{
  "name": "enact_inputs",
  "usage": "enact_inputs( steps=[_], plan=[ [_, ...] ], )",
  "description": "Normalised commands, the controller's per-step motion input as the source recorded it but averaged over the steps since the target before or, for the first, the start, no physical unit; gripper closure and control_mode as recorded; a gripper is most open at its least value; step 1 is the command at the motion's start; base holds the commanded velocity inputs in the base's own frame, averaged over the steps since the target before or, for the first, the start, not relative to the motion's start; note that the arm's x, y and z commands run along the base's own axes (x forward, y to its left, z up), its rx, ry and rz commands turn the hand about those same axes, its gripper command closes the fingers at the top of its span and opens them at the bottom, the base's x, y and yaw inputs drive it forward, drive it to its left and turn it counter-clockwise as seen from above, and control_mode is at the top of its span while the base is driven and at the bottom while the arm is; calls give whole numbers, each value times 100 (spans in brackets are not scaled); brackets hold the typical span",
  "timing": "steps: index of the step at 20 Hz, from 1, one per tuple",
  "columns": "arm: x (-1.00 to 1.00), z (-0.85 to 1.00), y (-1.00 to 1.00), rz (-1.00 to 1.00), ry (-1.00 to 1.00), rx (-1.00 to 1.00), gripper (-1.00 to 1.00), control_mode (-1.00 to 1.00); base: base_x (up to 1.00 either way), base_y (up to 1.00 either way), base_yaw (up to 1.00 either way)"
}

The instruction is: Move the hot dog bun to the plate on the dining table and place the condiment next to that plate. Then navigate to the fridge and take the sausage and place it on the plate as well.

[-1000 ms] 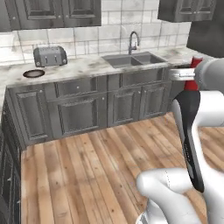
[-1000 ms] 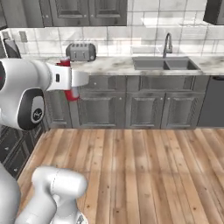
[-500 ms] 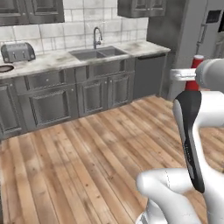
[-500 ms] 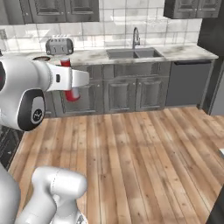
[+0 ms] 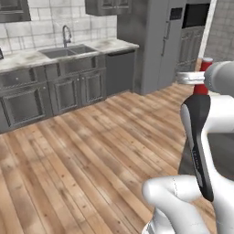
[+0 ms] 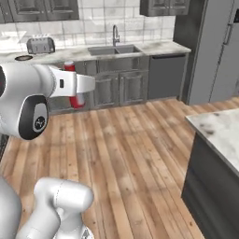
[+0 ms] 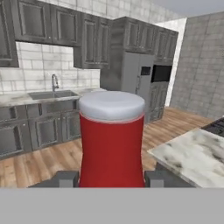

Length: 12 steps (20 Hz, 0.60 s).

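Note:
My gripper (image 7: 111, 178) is shut on the condiment (image 7: 111, 144), a red bottle with a white cap, held upright between the two fingertips (image 7: 65, 178). In the base views the condiment (image 5: 201, 77) (image 6: 76, 100) rides high at the end of my arm, over the wooden floor. A corner of the marble-topped dining table (image 6: 219, 130) (image 7: 192, 153) lies ahead to the right. The pale grey fridge (image 5: 157, 41) (image 6: 210, 46) (image 7: 133, 74) stands at the end of the counter run. The hot dog bun, the plate and the sausage are out of view.
A grey cabinet run with a sink (image 6: 116, 49), a toaster (image 6: 41, 45) and a dark dishwasher front (image 6: 165, 74) lines the back wall. A dark wall oven (image 5: 196, 16) sits beside the fridge. Open wood floor (image 6: 126, 149) lies between the counter and the table.
The whole scene has slid left as the base turned right: the fridge and the table corner have come into view. The bottle stays held in the gripper.

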Motion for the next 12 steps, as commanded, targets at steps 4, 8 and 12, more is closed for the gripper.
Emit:
enact_inputs(
  steps=[4, 8, 12],
  plan=[
    [0, 0, 0, 0, 0, 0, 100, 100, -100, -66, -27],
    [0, 0, 0, 0, 0, 0, 100, 100, -100, -83, -26],
    [0, 0, 0, 0, 0, 0, 100, 100, -100, -90, -24]
  ],
)
